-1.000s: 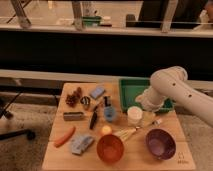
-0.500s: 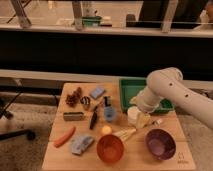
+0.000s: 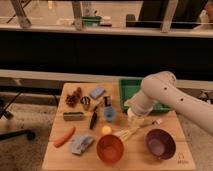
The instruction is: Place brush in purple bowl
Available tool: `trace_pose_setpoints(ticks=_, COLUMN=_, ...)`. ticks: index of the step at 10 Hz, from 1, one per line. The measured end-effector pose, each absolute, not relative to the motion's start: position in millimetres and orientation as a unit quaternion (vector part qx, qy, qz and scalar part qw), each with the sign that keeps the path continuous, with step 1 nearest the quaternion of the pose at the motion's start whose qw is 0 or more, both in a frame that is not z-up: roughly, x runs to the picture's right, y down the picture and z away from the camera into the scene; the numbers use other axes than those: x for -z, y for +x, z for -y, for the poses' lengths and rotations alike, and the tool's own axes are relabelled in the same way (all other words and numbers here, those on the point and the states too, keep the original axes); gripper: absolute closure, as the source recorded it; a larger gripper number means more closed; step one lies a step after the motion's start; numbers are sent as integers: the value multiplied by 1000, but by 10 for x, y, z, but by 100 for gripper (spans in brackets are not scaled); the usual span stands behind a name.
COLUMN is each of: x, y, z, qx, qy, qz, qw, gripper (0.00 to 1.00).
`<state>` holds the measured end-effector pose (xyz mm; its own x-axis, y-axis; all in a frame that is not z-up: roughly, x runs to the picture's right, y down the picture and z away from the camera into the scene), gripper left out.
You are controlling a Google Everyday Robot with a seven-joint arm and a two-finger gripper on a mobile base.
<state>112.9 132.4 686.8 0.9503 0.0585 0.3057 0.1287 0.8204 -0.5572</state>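
Observation:
The brush [image 3: 93,119] is a slim black stick lying on the wooden table [image 3: 65,157], left of centre, between a grey block and a blue cup. The purple bowl [image 3: 160,144] stands at the front right with a paler inside. My gripper [image 3: 134,118] hangs at the end of the white arm that reaches in from the right. It is over the table just in front of the green tray, right of the blue cup and well right of the brush. It is above and left of the purple bowl.
An orange bowl [image 3: 110,148] stands front centre, with a wire whisk [image 3: 128,132] and a yellow ball [image 3: 106,129] behind it. Grey block [image 3: 73,116], carrot [image 3: 65,136], blue cup [image 3: 109,114], pine cone [image 3: 74,97] and green tray [image 3: 131,90] also sit on the table.
The arm has swung left, carrying my gripper from near the tray's front edge toward the table's middle. The objects have not moved.

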Motion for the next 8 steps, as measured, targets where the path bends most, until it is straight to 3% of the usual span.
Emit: trace_pose_setpoints(ticks=8, x=-6960, y=577, z=-1277, qx=38, qy=-276, qz=183, qw=943, gripper=20)
